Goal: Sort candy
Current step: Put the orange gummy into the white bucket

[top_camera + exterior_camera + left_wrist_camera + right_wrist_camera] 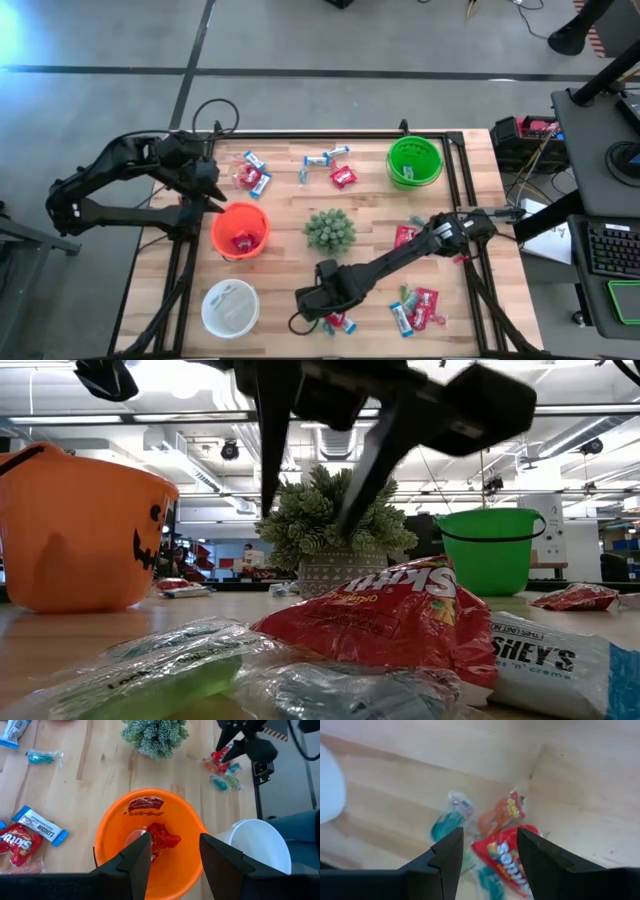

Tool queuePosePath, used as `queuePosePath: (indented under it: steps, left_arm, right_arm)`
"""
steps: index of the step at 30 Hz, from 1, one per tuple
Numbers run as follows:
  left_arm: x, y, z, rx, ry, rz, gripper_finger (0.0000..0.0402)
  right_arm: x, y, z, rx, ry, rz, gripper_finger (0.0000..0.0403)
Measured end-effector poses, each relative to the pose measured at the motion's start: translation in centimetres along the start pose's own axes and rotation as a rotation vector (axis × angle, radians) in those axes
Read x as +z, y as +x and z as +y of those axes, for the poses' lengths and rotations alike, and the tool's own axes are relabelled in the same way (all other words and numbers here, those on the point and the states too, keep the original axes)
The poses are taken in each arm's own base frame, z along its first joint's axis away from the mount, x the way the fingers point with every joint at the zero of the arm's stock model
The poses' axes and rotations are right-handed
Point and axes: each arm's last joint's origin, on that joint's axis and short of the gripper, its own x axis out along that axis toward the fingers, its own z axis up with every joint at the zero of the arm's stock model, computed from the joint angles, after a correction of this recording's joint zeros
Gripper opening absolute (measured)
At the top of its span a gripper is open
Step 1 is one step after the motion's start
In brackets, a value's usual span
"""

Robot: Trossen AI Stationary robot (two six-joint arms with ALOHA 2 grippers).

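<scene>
Three bowls: orange [240, 230], green [414, 161], white [229, 306]. One plant [329, 230]. Two arms. Two red packets [152, 822] in the orange bowl. Candy [330, 165] loose on the desk [290, 200]: too many small pieces to count exactly.

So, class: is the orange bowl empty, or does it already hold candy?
Not empty. The orange bowl holds red packets, seen in the left wrist view from above, between the open jaws of the left gripper over it.

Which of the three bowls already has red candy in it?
The orange bowl, under the left gripper: red packets lie in its bottom. The white bowl shows no red, and the green bowl holds only something pale.
</scene>
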Motion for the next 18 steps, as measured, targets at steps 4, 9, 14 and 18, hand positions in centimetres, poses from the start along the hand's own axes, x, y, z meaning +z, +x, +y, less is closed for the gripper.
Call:
queuePosePath:
  steps: [4, 9, 14, 18]
  left_arm:
    - [-0.1, -0.1, -0.1, 0.001, 0.002, -0.006, 0.015]
    - [-0.2, -0.2, -0.1, 0.001, 0.003, -0.007, 0.015]
    - [-0.2, -0.2, -0.1, 0.0, 0.003, -0.007, 0.015]
    - [-0.2, -0.2, -0.1, 0.0, 0.003, -0.007, 0.015]
  right_arm:
    - [0.2, 0.9, -0.5, -0.029, 0.004, -0.005, 0.0176]
    - [0.5, 1.5, -0.7, -0.04, 0.011, -0.008, 0.0176]
    - [1.0, 2.2, -0.4, 0.003, 0.004, -0.004, 0.0176]
    - [1.1, 3.1, -0.7, 0.004, 0.005, -0.004, 0.0176]
